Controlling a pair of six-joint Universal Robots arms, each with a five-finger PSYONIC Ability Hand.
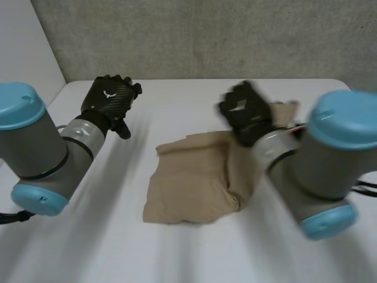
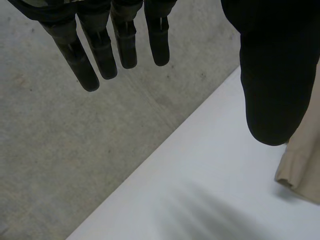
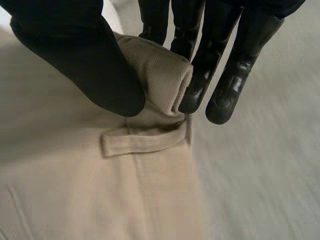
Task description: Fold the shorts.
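**Q:** Where do the shorts (image 1: 194, 183) lie?

**A:** Mid-table (image 1: 88, 247), with their length running toward the far right corner.

**Q:** Which hand has them?

**A:** The right hand (image 1: 244, 115), thumb and fingers clamped on a rolled edge beside a belt loop (image 3: 142, 141). The left hand (image 1: 109, 97) hovers near the far left corner, fingers straight and empty, well apart from the cloth. The right looks better placed to carry the fold.

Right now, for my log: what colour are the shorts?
Plain beige shorts, clearest in the right wrist view.
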